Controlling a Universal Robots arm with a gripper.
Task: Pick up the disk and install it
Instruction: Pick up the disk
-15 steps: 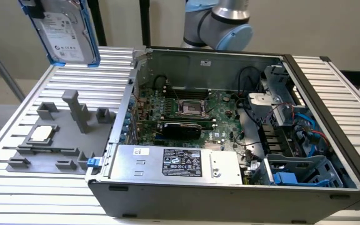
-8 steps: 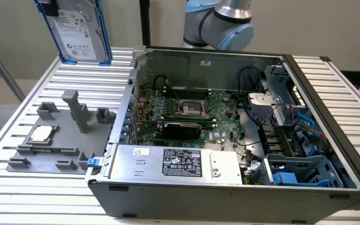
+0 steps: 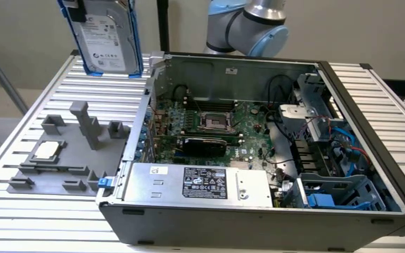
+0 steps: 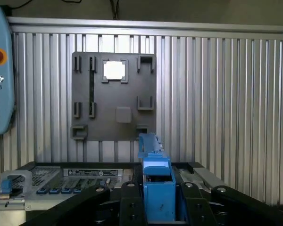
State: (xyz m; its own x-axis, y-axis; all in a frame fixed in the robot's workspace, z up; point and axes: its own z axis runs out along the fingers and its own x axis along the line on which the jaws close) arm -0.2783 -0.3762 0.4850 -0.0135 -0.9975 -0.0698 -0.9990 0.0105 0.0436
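- Disk is hanging over the tabletop, upright, long axis vertical.
- Case is lying open, below it toward the exterior view's right.
- Claw is clamping the disk's blue carrier end.

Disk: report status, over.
Gripper shut on the disk, held upright above the table. Not yet in the open computer case. Nothing seen blocking the path.

You get bright, even light from above: the slatted table glares white, the chip washes out, the disk gleams softly, and shadow pools inside the case.
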